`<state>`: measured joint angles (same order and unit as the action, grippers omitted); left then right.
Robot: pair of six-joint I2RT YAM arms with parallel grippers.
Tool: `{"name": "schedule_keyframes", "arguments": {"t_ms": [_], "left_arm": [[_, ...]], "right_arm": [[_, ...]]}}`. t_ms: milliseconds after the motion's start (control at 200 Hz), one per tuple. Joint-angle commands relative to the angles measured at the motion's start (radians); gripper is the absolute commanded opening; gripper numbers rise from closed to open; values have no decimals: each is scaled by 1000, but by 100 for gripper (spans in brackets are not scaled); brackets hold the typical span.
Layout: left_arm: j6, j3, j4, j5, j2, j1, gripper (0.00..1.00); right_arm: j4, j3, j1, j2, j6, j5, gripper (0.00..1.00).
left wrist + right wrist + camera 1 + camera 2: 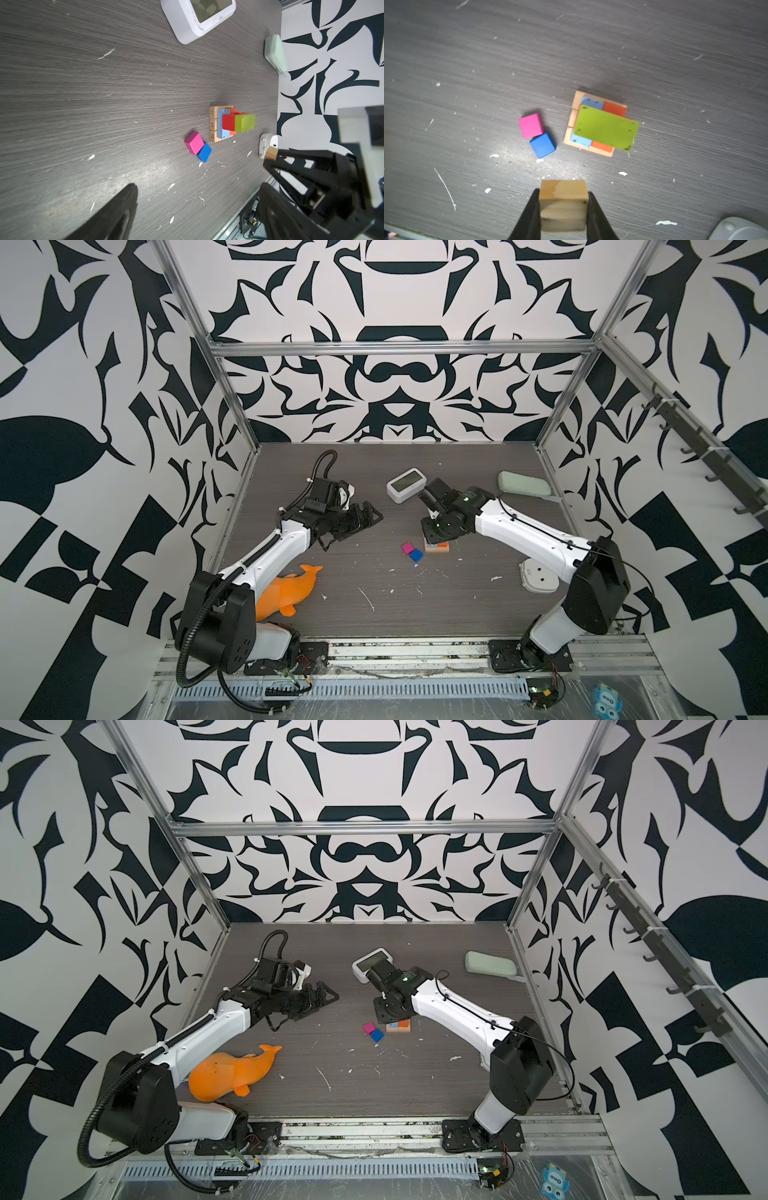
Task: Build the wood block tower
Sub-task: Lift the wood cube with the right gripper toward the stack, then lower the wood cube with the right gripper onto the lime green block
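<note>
Right claw grips tan cube near tower

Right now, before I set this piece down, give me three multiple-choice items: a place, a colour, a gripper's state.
1. Where do the magenta cube and dark blue cube lie, relative to the tower?
A) on top of it
B) on the table beside it, touching each other
C) far from it, apart

2. What colour is the tower's topmost block?
A) lime green
B) magenta
C) white

3. The right gripper is:
A) open and empty
B) shut on the dark blue cube
C) shut on a plain tan cube

Answers:
1 B: both rest on the table, touching, next to the tower.
2 A: a lime green face covers the layers below.
3 C: the tan cube sits pinched between its jaws.
</note>
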<state>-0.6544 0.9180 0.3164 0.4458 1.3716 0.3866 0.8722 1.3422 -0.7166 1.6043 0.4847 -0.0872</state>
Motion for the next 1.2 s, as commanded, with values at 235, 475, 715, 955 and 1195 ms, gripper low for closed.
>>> {"name": "schedule_keyframes", "arguments": {"t_ms": [235,475,715,955,1195], "left_arm": [[-5,13,-20,21,5,8,94],[-10,13,-30,23,9,14,94],[-11,12,-30,23,7,15,94],[-10,12,-27,23,2,15,94],[-11,16,-25,24,9,15,94]], "right_arm": [[30,65,49,26,32,-31,26],[30,89,55,72,41,-58,26],[27,115,61,99,48,-71,26],[21,114,74,118,49,-72,26],[6,107,81,132,67,-70,26]]}}
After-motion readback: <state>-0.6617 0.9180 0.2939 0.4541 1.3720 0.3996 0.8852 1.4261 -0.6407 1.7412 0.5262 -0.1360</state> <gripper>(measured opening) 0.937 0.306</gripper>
